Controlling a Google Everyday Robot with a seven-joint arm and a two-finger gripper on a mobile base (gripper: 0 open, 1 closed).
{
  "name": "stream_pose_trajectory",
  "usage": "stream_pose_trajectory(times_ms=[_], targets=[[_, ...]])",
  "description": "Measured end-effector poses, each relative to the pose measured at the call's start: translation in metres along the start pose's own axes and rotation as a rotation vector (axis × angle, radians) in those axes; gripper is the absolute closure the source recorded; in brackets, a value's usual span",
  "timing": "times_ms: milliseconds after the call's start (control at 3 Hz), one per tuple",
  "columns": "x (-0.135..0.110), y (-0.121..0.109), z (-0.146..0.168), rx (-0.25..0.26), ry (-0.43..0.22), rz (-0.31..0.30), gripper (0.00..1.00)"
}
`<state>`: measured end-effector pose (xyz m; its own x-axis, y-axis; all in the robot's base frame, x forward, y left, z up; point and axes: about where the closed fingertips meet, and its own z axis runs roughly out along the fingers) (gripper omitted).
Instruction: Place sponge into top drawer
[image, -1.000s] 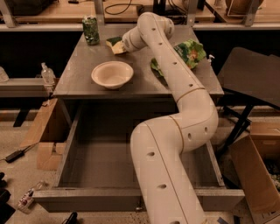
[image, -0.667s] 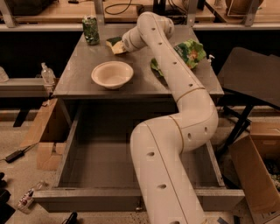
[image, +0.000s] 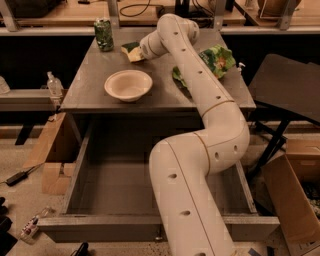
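Gripper (image: 141, 50): behind the bowl (image: 128, 85), at the far part of the table (image: 87, 97), with its tip right against the sponge. I cannot tell from here whether it has closed on the sponge or is only up against it.

Sponge (image: 130, 51): straight behind the bowl, pale yellow with a dark green face. It looks low to the tabletop, but I can't say whether it rests there or is lifted.

Reason for the pose: the wrist comes in low from the bowl's right. I judge that suits taking the sponge by its sides and leaves the can alone.

Top drawer (image: 100, 227): below and in front of the bowl, pulled well out. I read the drop place as ready.

Arm (image: 220, 130): rises from in front of the drawer and passes right of the bowl. Its thick lower links cover the drawer's right part. I would aim for the stretch of drawer directly below the bowl.

Bowl: it lies on the straight line from the sponge to the drawer. I judge the carry must go over it or round it.

Green soda can (image: 104, 34): behind the bowl and to its left, just beside the sponge. It is the likeliest thing to get knocked on the lift.

Green snack bag (image: 217, 57): right of the bowl, past the arm, off the route.

Cardboard box (image: 52, 150): on the floor below and left of the bowl. It does not get in the way.
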<state>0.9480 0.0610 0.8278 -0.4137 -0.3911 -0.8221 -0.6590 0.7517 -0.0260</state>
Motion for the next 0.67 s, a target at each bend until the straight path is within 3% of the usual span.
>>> stream_pose_trajectory(times_ms=[667], targets=[[-0.0001, 0.0001, -0.0002, 0.000, 0.000, 0.000, 1.00]])
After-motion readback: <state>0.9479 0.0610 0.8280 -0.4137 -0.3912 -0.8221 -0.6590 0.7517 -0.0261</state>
